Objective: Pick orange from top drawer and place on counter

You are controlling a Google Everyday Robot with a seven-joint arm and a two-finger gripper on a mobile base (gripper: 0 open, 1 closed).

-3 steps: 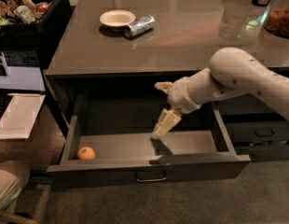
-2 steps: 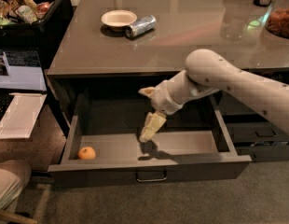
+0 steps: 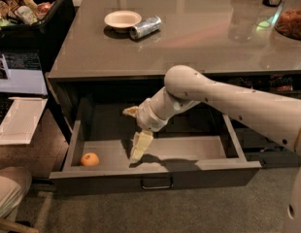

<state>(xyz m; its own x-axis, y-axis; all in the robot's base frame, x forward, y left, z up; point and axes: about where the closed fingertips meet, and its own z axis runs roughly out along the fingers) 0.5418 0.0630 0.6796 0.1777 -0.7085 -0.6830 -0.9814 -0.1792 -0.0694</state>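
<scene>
The top drawer (image 3: 111,174) is pulled open under the counter (image 3: 199,42), with its small metal handle at the front. The orange (image 3: 90,159) lies in the drawer's front left corner. My gripper (image 3: 131,136) reaches down into the drawer, left of its middle and to the right of the orange. It is open and empty: one finger (image 3: 141,145) points down at the drawer floor and the other (image 3: 130,111) sticks out to the left. It is not touching the orange.
On the counter stand a white bowl (image 3: 122,19), a can on its side (image 3: 145,27) and a jar of snacks (image 3: 291,23) at the far right. A black bin of goods (image 3: 24,8) and papers (image 3: 19,120) are at the left. Narrower drawers (image 3: 276,144) are at the right.
My arm has swung left inside the drawer, bringing the gripper from right of the middle closer to the orange. The orange has not moved.
</scene>
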